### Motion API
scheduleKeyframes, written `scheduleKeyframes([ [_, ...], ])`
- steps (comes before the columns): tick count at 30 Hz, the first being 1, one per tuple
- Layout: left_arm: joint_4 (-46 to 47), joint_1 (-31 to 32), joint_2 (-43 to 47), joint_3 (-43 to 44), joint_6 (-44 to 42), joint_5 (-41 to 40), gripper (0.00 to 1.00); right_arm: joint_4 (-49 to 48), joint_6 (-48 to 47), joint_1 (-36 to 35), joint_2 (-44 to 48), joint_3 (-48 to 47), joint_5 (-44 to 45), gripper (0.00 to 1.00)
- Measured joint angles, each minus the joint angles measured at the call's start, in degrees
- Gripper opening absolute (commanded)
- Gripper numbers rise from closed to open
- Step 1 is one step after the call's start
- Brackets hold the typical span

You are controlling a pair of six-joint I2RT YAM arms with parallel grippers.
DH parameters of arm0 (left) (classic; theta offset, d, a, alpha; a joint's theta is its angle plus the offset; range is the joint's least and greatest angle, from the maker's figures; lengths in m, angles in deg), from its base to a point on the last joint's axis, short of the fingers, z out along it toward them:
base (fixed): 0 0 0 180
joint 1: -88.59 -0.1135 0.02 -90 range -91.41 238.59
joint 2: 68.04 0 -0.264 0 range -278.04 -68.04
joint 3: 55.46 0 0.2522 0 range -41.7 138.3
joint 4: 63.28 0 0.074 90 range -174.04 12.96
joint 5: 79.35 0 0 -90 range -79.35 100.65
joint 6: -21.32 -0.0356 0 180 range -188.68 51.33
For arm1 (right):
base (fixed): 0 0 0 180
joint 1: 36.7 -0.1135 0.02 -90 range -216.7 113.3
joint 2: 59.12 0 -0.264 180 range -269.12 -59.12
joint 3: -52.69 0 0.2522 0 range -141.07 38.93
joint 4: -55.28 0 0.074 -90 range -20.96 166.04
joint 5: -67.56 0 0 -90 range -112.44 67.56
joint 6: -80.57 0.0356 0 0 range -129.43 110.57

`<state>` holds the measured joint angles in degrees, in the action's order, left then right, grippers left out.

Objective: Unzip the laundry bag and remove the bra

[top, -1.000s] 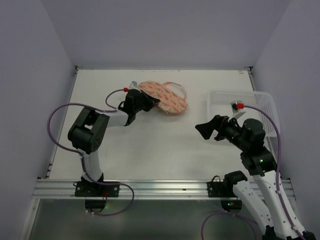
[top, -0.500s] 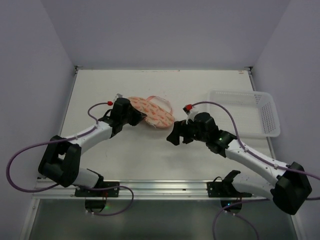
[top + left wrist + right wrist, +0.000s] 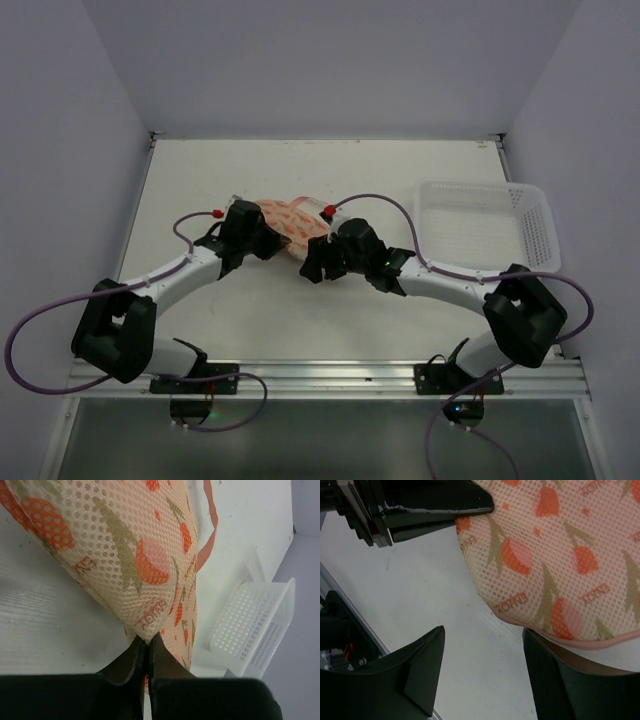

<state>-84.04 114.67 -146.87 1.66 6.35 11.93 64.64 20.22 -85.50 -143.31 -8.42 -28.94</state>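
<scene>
Peach laundry bag (image 3: 125, 555) (orange-green print), white basket (image 3: 480, 225)

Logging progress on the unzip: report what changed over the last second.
The left gripper, shut on the bag, pulled it left and toward the near edge as its arm folded back. The right gripper, open, swung left from beside the basket to the bag's near edge. The basket stayed put.
</scene>
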Motion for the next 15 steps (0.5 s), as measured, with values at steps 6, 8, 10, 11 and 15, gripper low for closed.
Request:
scheduleKeyframes([
  [6, -0.79, 0.04, 0.00, 0.37, -0.11, -0.02, 0.00, -1.73, -0.04, -0.50, -6.19, -4.02, 0.20, 0.59],
  [8, -1.01, 0.04, 0.02, 0.61, -0.20, -0.02, 0.00, -1.73, -0.04, -0.59, -7.32, -4.72, 0.61, 0.58],
  [10, -1.11, 0.04, 0.07, 0.70, -0.35, 0.00, 0.00, -1.77, -0.07, -0.66, -8.09, -5.27, 1.18, 0.55],
  [11, -1.22, 0.04, 0.11, 0.70, -0.61, -0.02, 0.00, -1.77, -0.13, -0.66, -8.41, -5.53, 1.46, 0.55],
  [15, -1.44, 0.04, 0.17, 0.72, -1.31, -0.02, 0.00, -1.70, -0.50, -0.66, -9.29, -6.47, 2.99, 0.47],
])
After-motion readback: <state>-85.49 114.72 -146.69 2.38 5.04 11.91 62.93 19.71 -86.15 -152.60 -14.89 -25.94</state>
